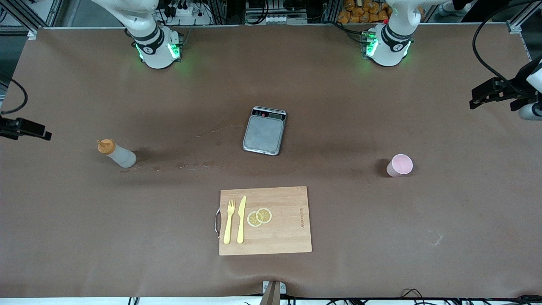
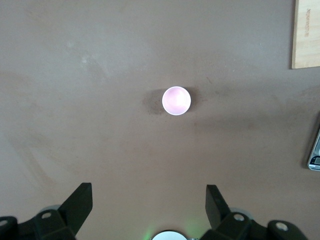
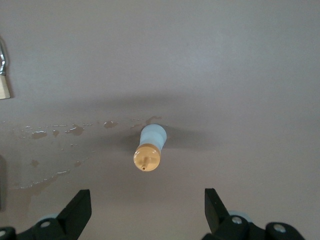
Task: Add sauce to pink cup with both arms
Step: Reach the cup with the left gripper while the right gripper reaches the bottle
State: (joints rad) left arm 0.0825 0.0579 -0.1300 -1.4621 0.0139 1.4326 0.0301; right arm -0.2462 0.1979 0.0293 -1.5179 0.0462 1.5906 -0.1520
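Pink cup (image 1: 399, 164), one; sauce (image 1: 116, 153), one

I am holding my left gripper (image 2: 149, 202) and right gripper (image 3: 147, 205) high, pointing down, fingers spread wide.

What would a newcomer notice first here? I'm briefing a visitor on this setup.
Likely the wooden cutting board nearest the front camera, carrying a yellow plastic fork, knife and two lemon slices. Then the translucent squeeze bottle with an orange cap toward the right arm's end, and the small pale-pink plastic cup toward the left arm's end.
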